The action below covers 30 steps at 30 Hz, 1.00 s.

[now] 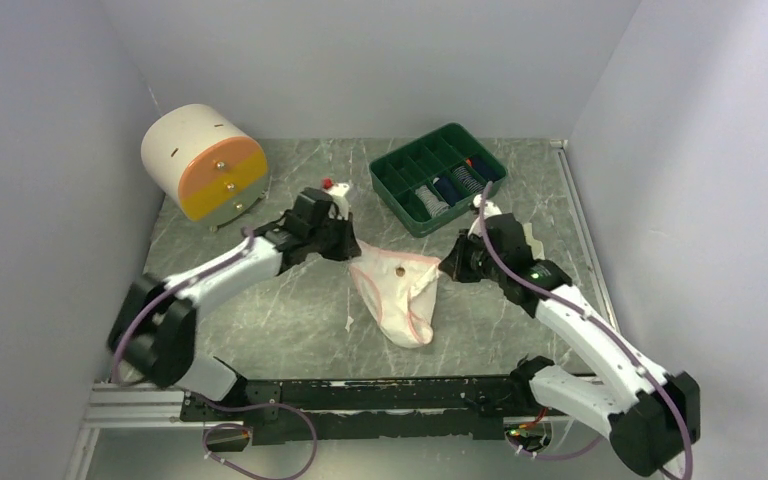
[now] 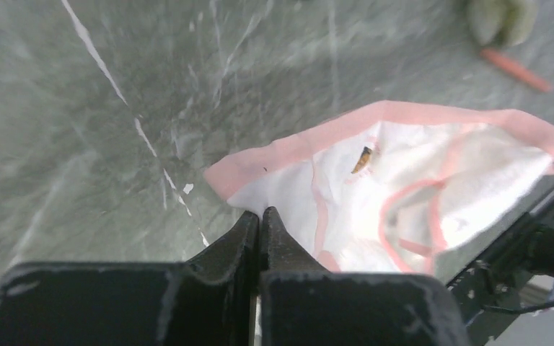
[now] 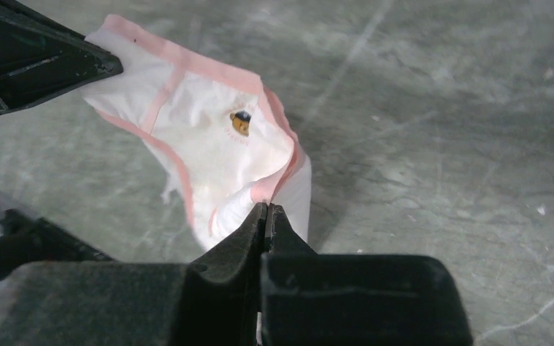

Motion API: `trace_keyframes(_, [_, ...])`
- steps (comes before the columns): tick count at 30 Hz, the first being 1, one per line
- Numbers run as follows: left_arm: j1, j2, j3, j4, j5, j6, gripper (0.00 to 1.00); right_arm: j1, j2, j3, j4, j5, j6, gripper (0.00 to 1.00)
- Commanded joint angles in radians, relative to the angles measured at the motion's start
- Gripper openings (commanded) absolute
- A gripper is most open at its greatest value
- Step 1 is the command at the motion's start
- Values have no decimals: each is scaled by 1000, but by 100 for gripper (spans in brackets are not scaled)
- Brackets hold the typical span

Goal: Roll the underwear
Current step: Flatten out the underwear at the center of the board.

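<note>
**From above:** the left claw [image 1: 352, 249] and the right claw [image 1: 445, 268] face each other over the grey marbled table [image 1: 280, 310]. Each is pinched shut on one end of the white, pink-trimmed underwear [image 1: 396, 295]. The garment stretches between the two claws and sags toward the near edge. A green tray [image 1: 388, 186] with rolled items in its compartments sits just beyond the right claw. A round drawer box [image 1: 203, 160] stands well beyond the left claw, on its outer side.

**Left wrist:** the left claw [image 2: 260, 214] has its fingers pressed tight together, with the corner of the pink waistband caught at the tips. The underwear [image 2: 404, 180] spreads ahead and to the right of the claw, a small brown print on its white front.

**Right wrist:** the right claw [image 3: 267, 210] is clamped fully closed on a pink-edged fold. The underwear [image 3: 216, 137] runs ahead and to the left of the tips, up to the left claw [image 3: 108, 66], which grips the far corner.
</note>
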Motion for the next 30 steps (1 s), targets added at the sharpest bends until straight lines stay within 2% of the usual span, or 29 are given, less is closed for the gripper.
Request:
trace_keyframes(1, [-4, -286, -51, -36, -105, -12, 5, -2, -142, 95, -33, -133, -55, 0])
trace_keyframes(7, [-6, -621, -146, -194, -168, -76, 5, -2, -307, 68, 15, -370, -32, 0])
trace_keyframes(10, [-7, -742, -133, -295, -189, -112, 5, -2, -352, 47, 60, -546, -11, 0])
trace_keyframes(14, [-8, -835, -55, -457, -200, -152, 5, -3, -366, 51, 125, -792, 15, 0])
trace_keyframes(17, [-8, -860, -16, -553, -220, -171, 5, -3, -337, 67, 104, -819, 9, 0])
trace_keyframes(20, [-8, -822, -43, -551, -214, -184, 5, -3, -222, 62, 4, -657, -49, 0])
trace_keyframes(22, [-8, -774, -103, -449, -205, -193, 5, -4, -101, 41, -7, -522, -79, 0])
trace_keyframes(26, [-8, -636, -231, -156, -230, -197, 6, -7, 178, -1, 145, -244, -124, 0])
trace_keyframes(28, [-8, -530, -248, -32, -246, -174, 13, -10, 333, 71, 161, -78, -173, 9])
trace_keyframes(29, [-8, -472, -239, -5, -269, -172, 27, -12, 408, 111, 179, 27, -184, 22])
trace_keyframes(30, [-8, -417, -206, 0, -290, -150, 51, -17, 491, 167, 156, 145, -185, 37])
